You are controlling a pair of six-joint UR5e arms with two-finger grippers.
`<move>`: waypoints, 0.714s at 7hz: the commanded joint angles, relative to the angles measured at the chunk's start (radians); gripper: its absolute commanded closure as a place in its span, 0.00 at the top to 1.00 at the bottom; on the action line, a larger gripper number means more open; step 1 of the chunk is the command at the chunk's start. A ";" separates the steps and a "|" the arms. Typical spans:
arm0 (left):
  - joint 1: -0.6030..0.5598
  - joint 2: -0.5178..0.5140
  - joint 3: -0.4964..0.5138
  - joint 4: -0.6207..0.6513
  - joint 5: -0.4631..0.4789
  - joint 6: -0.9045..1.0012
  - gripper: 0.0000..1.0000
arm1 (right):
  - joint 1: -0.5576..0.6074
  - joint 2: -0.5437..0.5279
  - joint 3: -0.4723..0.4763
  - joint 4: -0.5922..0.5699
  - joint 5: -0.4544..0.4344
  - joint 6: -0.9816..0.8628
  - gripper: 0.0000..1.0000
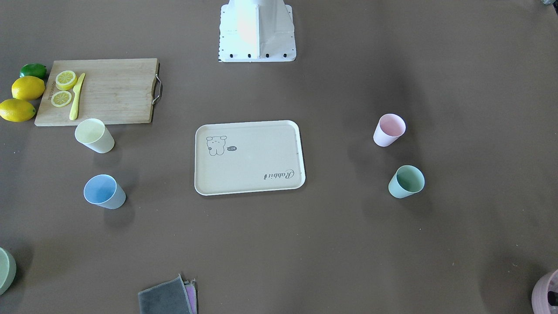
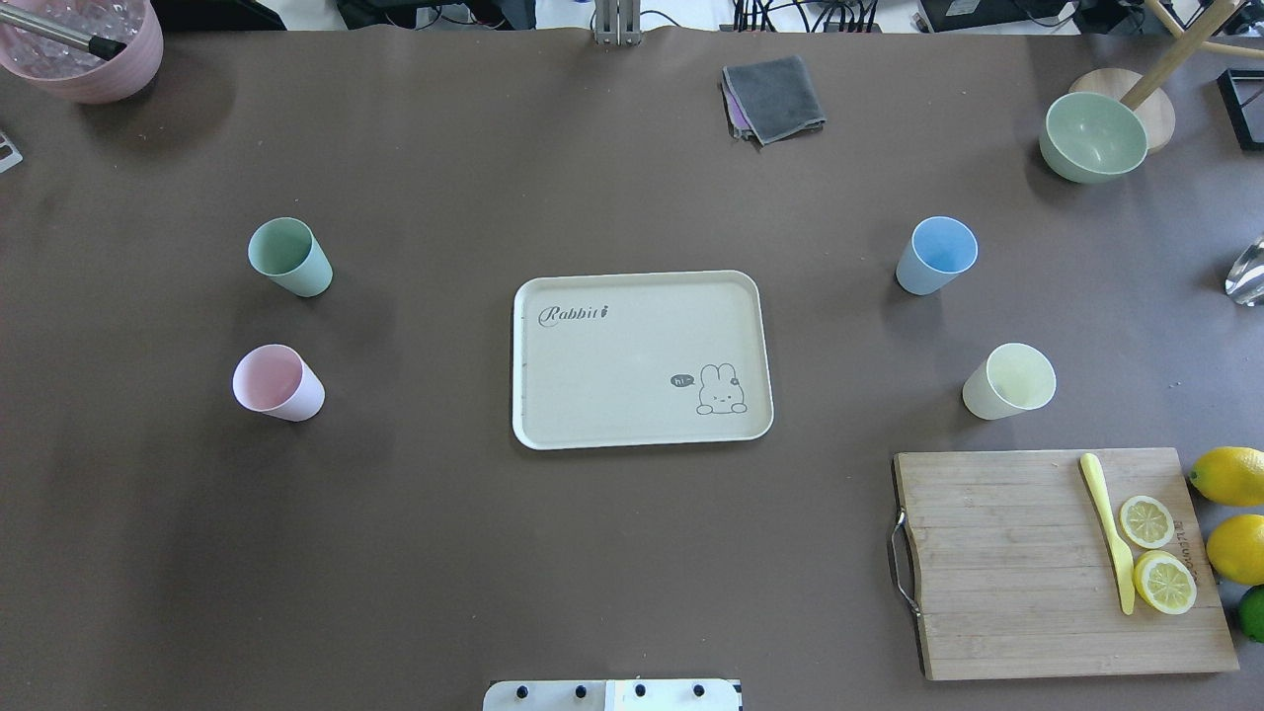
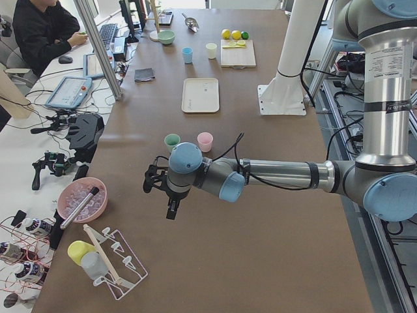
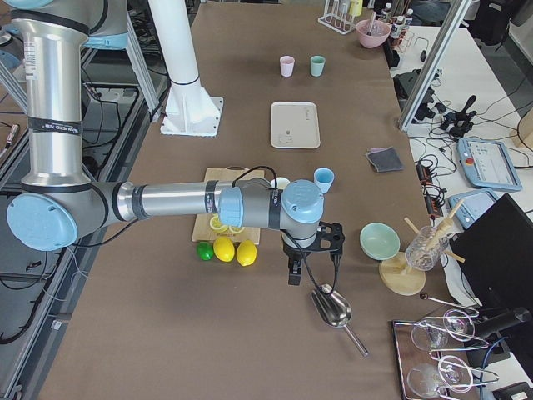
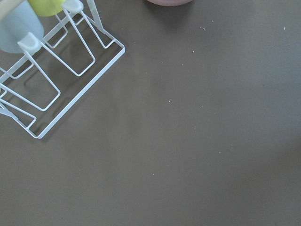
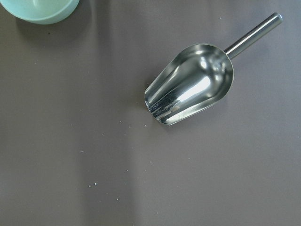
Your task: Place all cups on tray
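The cream tray (image 2: 632, 395) lies bare in the middle of the table, also in the front view (image 1: 253, 161). The mint green cup (image 2: 289, 258) and the pink cup (image 2: 277, 383) stand upright to its left. The blue cup (image 2: 935, 256) and the yellow cup (image 2: 1009, 381) stand upright to its right. My left gripper (image 3: 171, 212) shows only in the left side view, hanging over the table's end beyond the mint and pink cups. My right gripper (image 4: 293, 273) shows only in the right side view, beyond the lemons. Both are open.
A wooden cutting board (image 2: 1057, 563) with a knife and lemon slices lies near the yellow cup, with whole lemons (image 2: 1229, 474) beside it. A green bowl (image 2: 1093, 136), a grey cloth (image 2: 773, 97) and a pink pot (image 2: 84, 44) line the far edge. A metal scoop (image 6: 190, 84) lies under the right wrist and a wire rack (image 5: 51, 80) under the left.
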 commanded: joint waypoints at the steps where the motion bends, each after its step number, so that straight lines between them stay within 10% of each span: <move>1: 0.000 -0.011 -0.005 -0.013 0.000 -0.003 0.98 | -0.012 0.034 -0.003 -0.004 0.000 -0.006 1.00; 5: -0.001 -0.002 -0.005 -0.039 0.008 0.000 0.98 | -0.034 -0.007 0.034 0.006 -0.002 0.006 1.00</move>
